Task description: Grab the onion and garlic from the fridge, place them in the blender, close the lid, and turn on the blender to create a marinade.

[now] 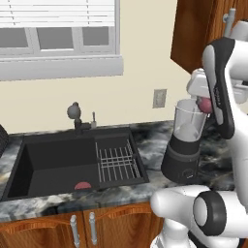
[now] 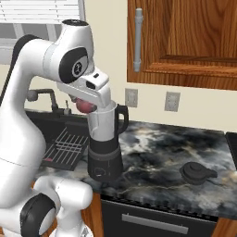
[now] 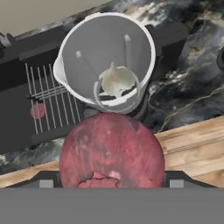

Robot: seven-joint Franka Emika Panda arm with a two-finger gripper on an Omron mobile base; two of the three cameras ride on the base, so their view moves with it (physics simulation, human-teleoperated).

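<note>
Counter [image 2: 157, 152]: dark marbled top; the blender stands on it, just right of the sink.
Sink [image 1: 58, 162]: black basin left of the blender, with a wire rack [image 1: 117, 162] in the half nearer the blender. The left base view shows a flat reddish disc [image 1: 83, 185] on the basin floor at its front edge; the hand view shows the same disc beyond the rack.
Blender [image 2: 104, 141]: clear tapered jar on a black base with a front knob, jar mouth open. The right base view shows its black side handle; the left base view does not.
Gripper [image 3: 112, 177]: poised at the jar's rim, jaws spread wide around the onion, which sits between them. The hand view hides the fingertips behind the onion, so contact cannot be confirmed there.
Onion [image 3: 111, 151]: dark red ball, above and slightly to one side of the blender's mouth. Both base views show a good part of it at the rim.
Lid [image 2: 196, 172]: black domed cap lying on the counter well right of the blender, seen in the right base view.
Garlic [image 3: 117, 81]: pale bulb at the bottom of the blender jar, clear from the hand view looking down; the left base view gives just a pale patch through the glass.
</note>
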